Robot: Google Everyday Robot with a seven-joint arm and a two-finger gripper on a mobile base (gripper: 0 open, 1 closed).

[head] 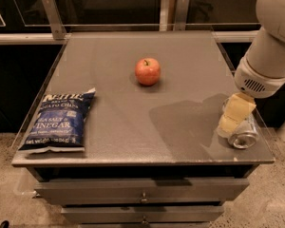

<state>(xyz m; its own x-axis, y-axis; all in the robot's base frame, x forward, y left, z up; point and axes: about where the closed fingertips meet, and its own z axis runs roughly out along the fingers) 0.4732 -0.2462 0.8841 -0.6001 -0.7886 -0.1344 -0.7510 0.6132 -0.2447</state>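
Observation:
A silver can (243, 136) lies on its side near the front right corner of the grey cabinet top (133, 113). My gripper (234, 114) hangs right over the can's left end, touching or almost touching it, under the white arm (270, 46) that enters from the upper right. A red apple (147, 71) stands upright in the middle of the top, well to the left of the gripper. At the front left lies a blue bag of salt and vinegar chips (57, 121), flat on the surface.
The cabinet has drawers (142, 191) below its front edge. A rail with two metal brackets (52, 17) runs along the back. The floor (275, 198) drops away close beside the can on the right.

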